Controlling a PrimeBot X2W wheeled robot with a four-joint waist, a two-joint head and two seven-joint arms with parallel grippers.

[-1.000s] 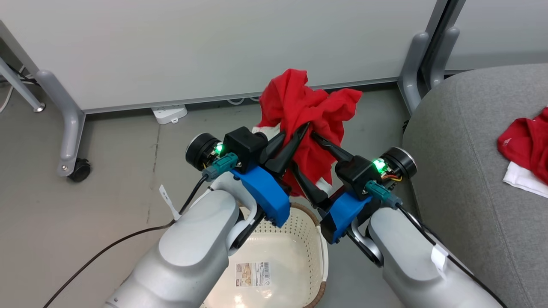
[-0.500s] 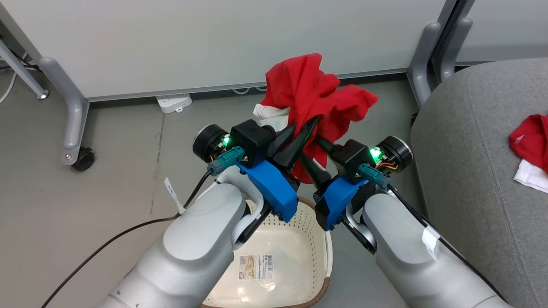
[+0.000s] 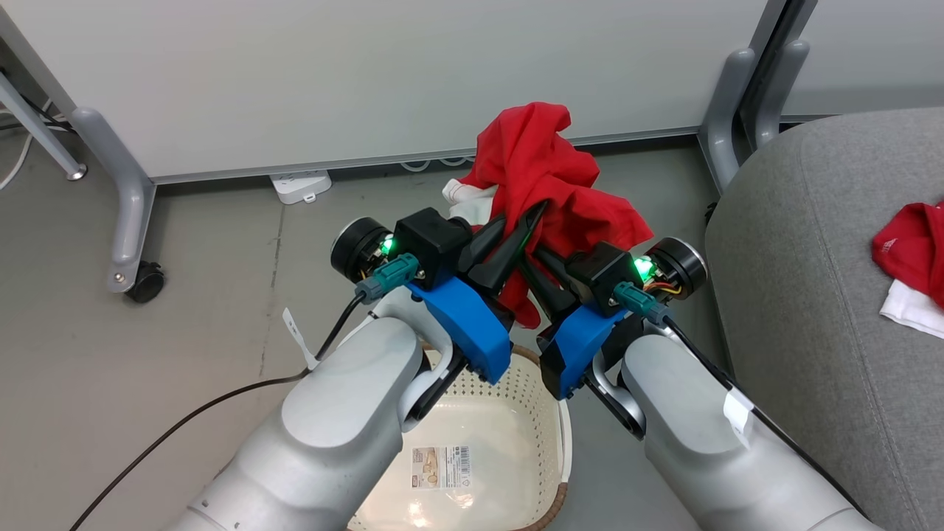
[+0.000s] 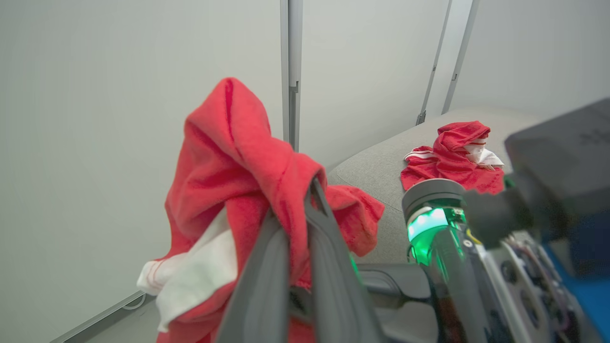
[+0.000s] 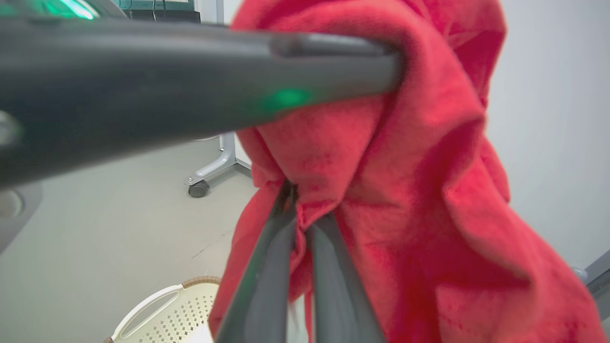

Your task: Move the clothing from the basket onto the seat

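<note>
Just under both tools sits the basket, the left tool and the right tool are each clamped tight on the red clothing held up over it, and far off past the right tool more red clothing lies on the grey seat.

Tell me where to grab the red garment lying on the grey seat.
Probably pinch the red garment at its raised hump, coming down from above: that fold stands bunched up off the seat, while its striped edge lies flat on it.
</note>
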